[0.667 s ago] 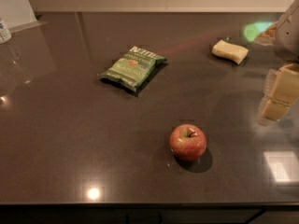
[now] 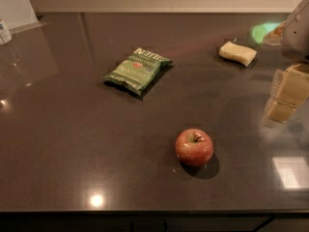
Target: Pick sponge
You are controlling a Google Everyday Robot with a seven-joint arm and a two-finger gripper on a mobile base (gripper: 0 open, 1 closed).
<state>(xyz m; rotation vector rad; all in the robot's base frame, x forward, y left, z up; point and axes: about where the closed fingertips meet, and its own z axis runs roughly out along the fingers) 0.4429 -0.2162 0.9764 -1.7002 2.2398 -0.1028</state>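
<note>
Well, nothing's moved: gripper (image 2: 286, 96) at the desk's (image 2: 67, 149) right edge (spread or clamped, I can't tell), sponge (image 2: 237, 53) untouched near far-right corner.

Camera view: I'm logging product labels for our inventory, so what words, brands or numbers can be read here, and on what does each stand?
Green chip bag: white brand lettering near its top edge, too blurred to read.
White container at the left edge: label marks too small to read.
Sponge, apple and the gripper at the right edge, nearer the camera than the sponge: no text seen.
</note>
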